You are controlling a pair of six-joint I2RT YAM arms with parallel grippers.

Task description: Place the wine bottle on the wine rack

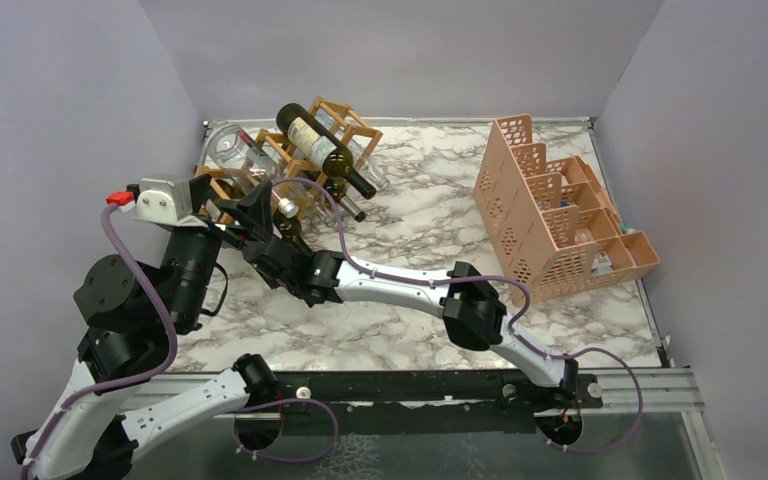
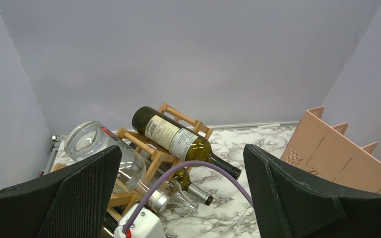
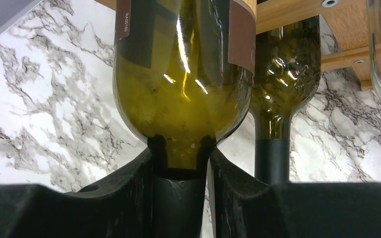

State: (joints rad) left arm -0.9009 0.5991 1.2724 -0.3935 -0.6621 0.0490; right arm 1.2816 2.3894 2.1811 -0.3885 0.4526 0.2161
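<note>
In the right wrist view a green wine bottle (image 3: pixel 183 89) lies with its body reaching into the wooden wine rack (image 3: pixel 297 20). My right gripper (image 3: pixel 181 163) stands round its dark neck. The left finger lies against the neck, and a thin strip of marble shows between the neck and the right finger, so the jaws are slightly open. From above, the right gripper (image 1: pixel 252 212) is at the front of the wine rack (image 1: pixel 345 115) and hides that bottle. My left gripper (image 2: pixel 182 153) hangs wide open and holds nothing, looking at the rack (image 2: pixel 178 116) from the left.
A labelled green bottle (image 1: pixel 318 148) lies on top of the rack, with a clear bottle (image 1: pixel 232 150) and other bottles beside it. Another green bottle (image 3: pixel 278 79) lies right of the held one. A pink plastic crate (image 1: pixel 560 210) stands at the right. Grey walls close in the table.
</note>
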